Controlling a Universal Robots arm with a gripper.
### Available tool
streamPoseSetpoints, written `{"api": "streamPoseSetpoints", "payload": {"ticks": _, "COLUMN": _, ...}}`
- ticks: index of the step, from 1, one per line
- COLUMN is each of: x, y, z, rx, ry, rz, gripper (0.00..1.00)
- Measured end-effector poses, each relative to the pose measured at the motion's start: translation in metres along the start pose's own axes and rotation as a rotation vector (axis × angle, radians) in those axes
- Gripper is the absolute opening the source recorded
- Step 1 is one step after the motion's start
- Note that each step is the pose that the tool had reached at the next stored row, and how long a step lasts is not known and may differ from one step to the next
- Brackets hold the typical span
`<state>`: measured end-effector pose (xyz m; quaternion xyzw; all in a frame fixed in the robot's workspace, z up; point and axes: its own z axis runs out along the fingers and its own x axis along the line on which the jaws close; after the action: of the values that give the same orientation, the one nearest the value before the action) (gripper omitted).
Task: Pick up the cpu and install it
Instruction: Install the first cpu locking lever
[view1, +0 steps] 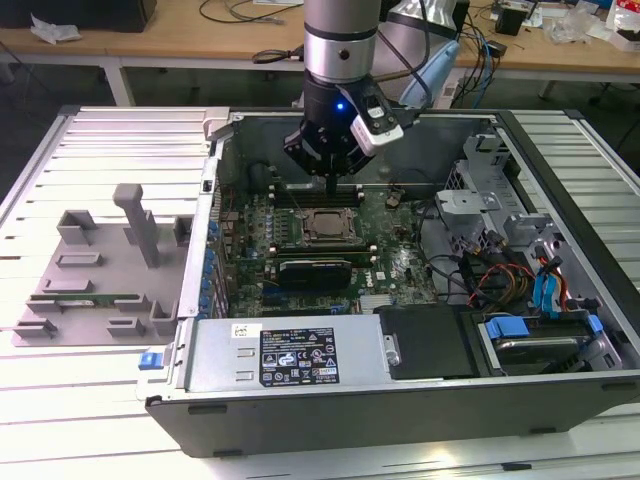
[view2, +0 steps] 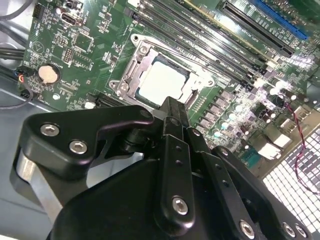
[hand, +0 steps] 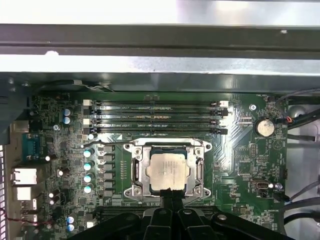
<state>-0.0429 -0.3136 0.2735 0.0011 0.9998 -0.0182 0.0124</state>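
The cpu (hand: 169, 171) sat in the socket (hand: 136, 170), install nearly done. The gripper (hand: 170, 192) hung just above, jaws pinched together, empty; any push needed gentleness.

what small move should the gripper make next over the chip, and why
Probably a short lift straight up. In the first wrist view the chip lies flat inside the socket frame, and the gripper hangs by the frame's edge, shut and holding nothing. Rising should clear the socket without nudging the chip.
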Motion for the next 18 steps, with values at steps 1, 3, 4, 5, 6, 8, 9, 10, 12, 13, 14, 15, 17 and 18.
{"api": "streamPoseSetpoints", "payload": {"ticks": 1, "x": 0.0, "y": 0.0, "z": 0.0, "rx": -0.0003, "ry": -0.0001, "rz": 0.0, "gripper": 0.11}}
{"api": "streamPoseSetpoints", "payload": {"ticks": 3, "x": 0.0, "y": 0.0, "z": -0.0004, "rx": -0.0001, "ry": 0.0, "rz": 0.0, "gripper": 0.11}}
{"api": "streamPoseSetpoints", "payload": {"ticks": 4, "x": 0.0004, "y": 0.0, "z": -0.0004, "rx": 0.0001, "ry": 0.0001, "rz": 0.0, "gripper": 0.11}}
{"api": "streamPoseSetpoints", "payload": {"ticks": 5, "x": 0.0016, "y": 0.0, "z": -0.0005, "rx": 0.0001, "ry": 0.0001, "rz": 0.0, "gripper": 0.11}}
{"api": "streamPoseSetpoints", "payload": {"ticks": 6, "x": 0.0038, "y": 0.0, "z": -0.0005, "rx": 0.0, "ry": 0.0, "rz": 0.0, "gripper": 0.11}}
{"api": "streamPoseSetpoints", "payload": {"ticks": 8, "x": 0.0082, "y": 0.0, "z": -0.0006, "rx": 0.0, "ry": 0.0, "rz": 0.0, "gripper": 0.11}}
{"api": "streamPoseSetpoints", "payload": {"ticks": 9, "x": 0.0101, "y": 0.0, "z": -0.0006, "rx": 0.0, "ry": -0.0001, "rz": 0.0, "gripper": 0.11}}
{"api": "streamPoseSetpoints", "payload": {"ticks": 10, "x": 0.0112, "y": 0.0, "z": -0.0006, "rx": -0.0001, "ry": -0.0001, "rz": 0.0, "gripper": 0.11}}
{"api": "streamPoseSetpoints", "payload": {"ticks": 12, "x": 0.0148, "y": 0.0, "z": -0.0007, "rx": -0.0001, "ry": -0.0002, "rz": 0.0, "gripper": 0.11}}
{"api": "streamPoseSetpoints", "payload": {"ticks": 13, "x": 0.0171, "y": 0.0, "z": -0.0008, "rx": 0.0, "ry": -0.0003, "rz": 0.0, "gripper": 0.11}}
{"api": "streamPoseSetpoints", "payload": {"ticks": 14, "x": 0.0195, "y": 0.0, "z": -0.0009, "rx": 0.0, "ry": -0.0006, "rz": 0.0, "gripper": 0.11}}
{"api": "streamPoseSetpoints", "payload": {"ticks": 15, "x": 0.0221, "y": 0.0, "z": -0.0009, "rx": -0.0001, "ry": -0.0008, "rz": 0.0, "gripper": 0.11}}
{"api": "streamPoseSetpoints", "payload": {"ticks": 17, "x": 0.024, "y": 0.0001, "z": -0.001, "rx": 0.0, "ry": -0.0007, "rz": 0.0, "gripper": 0.11}}
{"api": "streamPoseSetpoints", "payload": {"ticks": 18, "x": 0.0242, "y": 0.0001, "z": -0.001, "rx": 0.0, "ry": -0.0007, "rz": 0.0, "gripper": 0.11}}
